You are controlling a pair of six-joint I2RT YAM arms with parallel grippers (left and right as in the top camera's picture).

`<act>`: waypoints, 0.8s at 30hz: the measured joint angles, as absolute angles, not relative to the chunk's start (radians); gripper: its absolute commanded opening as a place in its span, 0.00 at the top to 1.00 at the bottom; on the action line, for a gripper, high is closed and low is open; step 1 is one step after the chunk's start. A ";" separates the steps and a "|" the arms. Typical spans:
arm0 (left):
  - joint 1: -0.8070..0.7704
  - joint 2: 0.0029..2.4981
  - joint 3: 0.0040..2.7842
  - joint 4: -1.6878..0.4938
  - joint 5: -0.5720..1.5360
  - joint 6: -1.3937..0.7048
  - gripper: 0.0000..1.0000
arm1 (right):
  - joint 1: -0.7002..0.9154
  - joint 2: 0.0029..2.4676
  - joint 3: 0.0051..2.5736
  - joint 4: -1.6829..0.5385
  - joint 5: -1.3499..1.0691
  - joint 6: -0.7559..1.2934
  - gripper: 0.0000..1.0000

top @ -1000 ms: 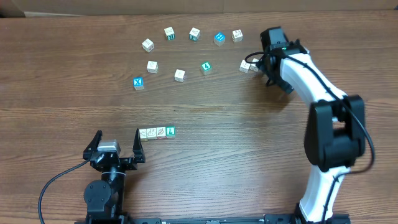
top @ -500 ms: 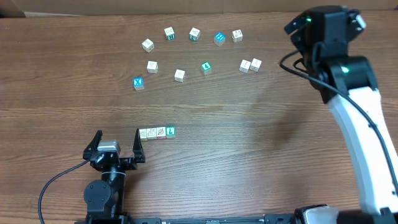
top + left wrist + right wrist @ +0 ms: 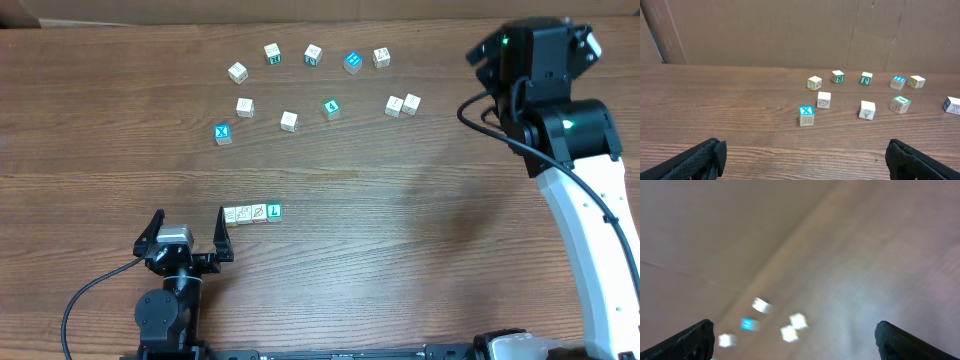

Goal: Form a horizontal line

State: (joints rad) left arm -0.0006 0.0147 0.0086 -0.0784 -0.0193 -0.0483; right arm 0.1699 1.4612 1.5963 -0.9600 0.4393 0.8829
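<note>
- The horizontal line lies on the bench — four cubes touching side by side.
- The left claw stands just beside the line's left end, fingers wide apart, empty.
- The right claw is far to the right of the line — also spread open, empty.
- Other cubes lie scattered beyond the line.

Blurred brown table, four pale cubes and one blue cube close together low on left, dark gripper fingers wide apart at both bottom corners
</note>
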 measured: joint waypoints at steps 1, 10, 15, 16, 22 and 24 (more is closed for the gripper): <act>-0.001 0.015 0.009 -0.078 -0.019 -0.048 0.00 | 0.170 1.454 1.591 -0.978 0.445 0.883 0.00; -0.001 0.015 0.009 -0.078 -0.019 -0.048 0.00 | 0.169 1.259 1.221 -0.865 0.485 0.884 0.00; -0.001 0.015 0.009 -0.078 -0.019 -0.048 0.00 | 0.165 1.190 0.910 -0.652 0.501 0.884 0.00; -0.001 0.015 0.009 -0.078 -0.019 -0.048 0.00 | 0.164 1.178 0.847 -0.603 0.503 0.884 0.00; -0.001 0.015 0.009 -0.078 -0.019 -0.048 0.00 | 0.164 1.151 0.607 -0.355 0.505 0.883 0.00; -0.001 0.015 0.009 -0.078 -0.020 -0.048 0.00 | 0.164 1.150 0.556 -0.303 0.506 0.883 0.00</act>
State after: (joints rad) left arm -0.0006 0.0147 0.0090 -0.0784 -0.0196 -0.0483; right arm 0.1642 1.1500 0.5564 -0.3035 0.5060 0.8833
